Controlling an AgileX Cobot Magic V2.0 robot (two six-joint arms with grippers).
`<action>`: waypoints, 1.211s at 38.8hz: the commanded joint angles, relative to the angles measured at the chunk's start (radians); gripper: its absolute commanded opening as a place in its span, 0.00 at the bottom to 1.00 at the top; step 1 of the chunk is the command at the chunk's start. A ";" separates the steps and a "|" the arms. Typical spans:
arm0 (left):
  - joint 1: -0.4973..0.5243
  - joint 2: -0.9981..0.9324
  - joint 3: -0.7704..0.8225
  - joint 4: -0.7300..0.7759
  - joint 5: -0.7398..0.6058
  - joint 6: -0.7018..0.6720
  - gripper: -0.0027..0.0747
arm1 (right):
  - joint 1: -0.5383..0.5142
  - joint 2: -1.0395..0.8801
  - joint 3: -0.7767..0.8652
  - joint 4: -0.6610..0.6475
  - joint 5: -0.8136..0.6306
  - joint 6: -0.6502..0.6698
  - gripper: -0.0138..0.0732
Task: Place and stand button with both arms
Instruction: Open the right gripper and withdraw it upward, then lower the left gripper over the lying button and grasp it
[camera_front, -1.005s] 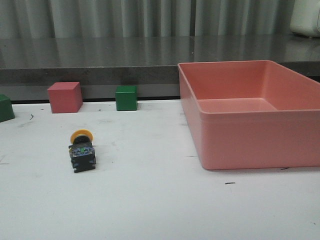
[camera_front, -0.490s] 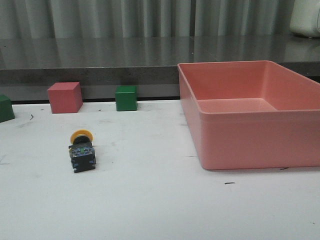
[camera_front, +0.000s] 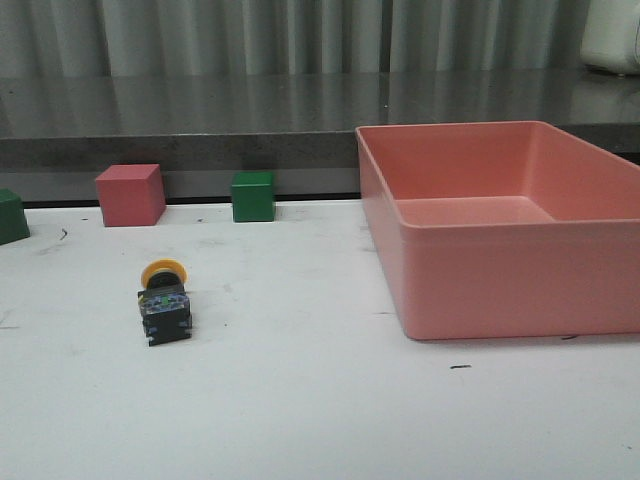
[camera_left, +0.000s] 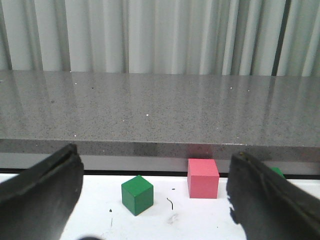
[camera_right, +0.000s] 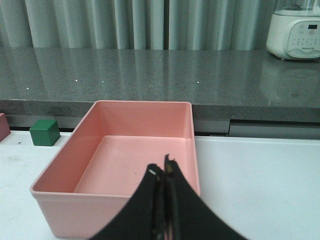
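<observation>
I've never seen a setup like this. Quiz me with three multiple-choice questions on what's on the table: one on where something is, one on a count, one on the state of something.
1. Where is the button relative to the pink bin in the front view?
A. inside it
B. left of it, on the white table
C. behind it

2. How many green cubes show in the front view?
A. two
B. none
C. four

3. How does the button sit?
A. upright on its base
B. held in a gripper
C. lying on its side

Answers:
1. B, it rests on the bare tabletop well left of the bin.
2. A, one green cube stands beside the pink cube, another green cube is at the left edge.
3. C, its yellow cap points toward the back of the table, not up.
</observation>
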 joint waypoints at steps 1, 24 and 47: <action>-0.007 0.028 -0.041 -0.008 -0.124 -0.001 0.76 | -0.004 0.010 -0.024 -0.013 -0.089 -0.006 0.08; -0.419 0.526 -0.308 -0.076 0.126 -0.001 0.76 | -0.004 0.010 -0.024 -0.013 -0.089 -0.006 0.08; -0.444 1.214 -0.862 -0.220 0.726 -0.149 0.60 | -0.004 0.010 -0.024 -0.013 -0.089 -0.006 0.08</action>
